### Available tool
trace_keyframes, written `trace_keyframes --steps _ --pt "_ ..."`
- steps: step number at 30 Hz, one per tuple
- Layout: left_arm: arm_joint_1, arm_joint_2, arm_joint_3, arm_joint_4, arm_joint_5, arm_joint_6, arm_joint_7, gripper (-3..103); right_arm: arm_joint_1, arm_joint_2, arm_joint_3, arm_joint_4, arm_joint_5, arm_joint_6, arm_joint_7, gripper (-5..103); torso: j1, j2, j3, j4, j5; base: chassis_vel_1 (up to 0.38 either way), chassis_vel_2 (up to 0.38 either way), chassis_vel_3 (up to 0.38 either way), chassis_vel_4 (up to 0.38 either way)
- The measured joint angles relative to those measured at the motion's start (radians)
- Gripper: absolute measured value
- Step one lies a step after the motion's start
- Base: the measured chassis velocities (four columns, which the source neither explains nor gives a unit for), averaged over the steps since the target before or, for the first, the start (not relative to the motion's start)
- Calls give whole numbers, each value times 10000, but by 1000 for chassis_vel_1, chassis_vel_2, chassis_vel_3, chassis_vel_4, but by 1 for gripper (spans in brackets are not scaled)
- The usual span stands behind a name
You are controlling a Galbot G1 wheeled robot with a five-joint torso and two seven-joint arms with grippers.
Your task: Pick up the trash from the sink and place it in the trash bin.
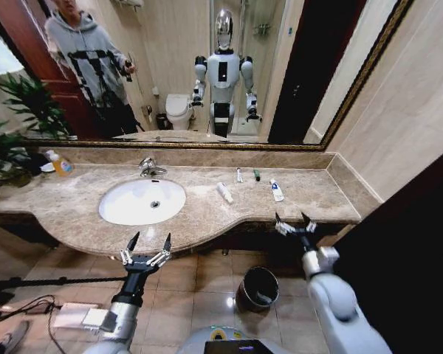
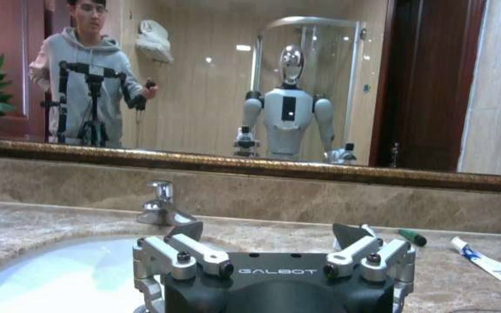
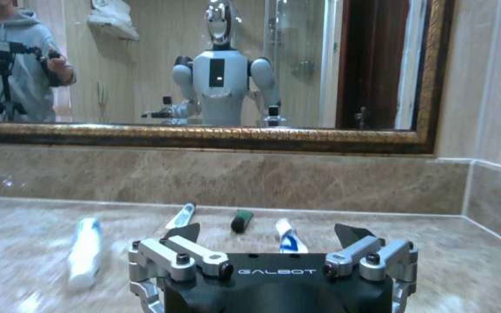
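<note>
Head view shows the white oval sink (image 1: 142, 201) holding nothing but its drain, and the dark round trash bin (image 1: 256, 287) on the floor below the tabletop (image 1: 207, 214), with a pale scrap inside. To the right of the sink lie a white tube (image 1: 224, 192), a thin white sachet (image 1: 239, 175), a dark green piece (image 1: 257, 175) and a white tube with blue marks (image 1: 277, 190). The left gripper (image 1: 147, 249) and right gripper (image 1: 295, 223) hover at the front edge, fingers spread apart, gripping nothing.
</note>
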Motion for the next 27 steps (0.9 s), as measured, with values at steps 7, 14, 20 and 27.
trace_keyframes --steps 7,14,20,27 --pt "0 1 0 0 0 0 2 100 2290 -207 -482 -2020 903 -738 193 100 0 0 0 -1 -1 0 0 0 0" --pt "0 0 0 0 0 0 0 100 3392 -125 -857 -3678 825 -796 227 100 1 0 1 -1 -1 0 0 0 0" --pt "0 0 0 0 0 0 0 100 3874 42 -987 -4696 671 -715 214 100 0 0 0 -2 -2 0 0 0 0" --pt "0 0 0 0 0 0 0 100 4080 89 -1007 -5137 699 -621 201 94 -1 0 -1 -2 -2 0 0 0 0"
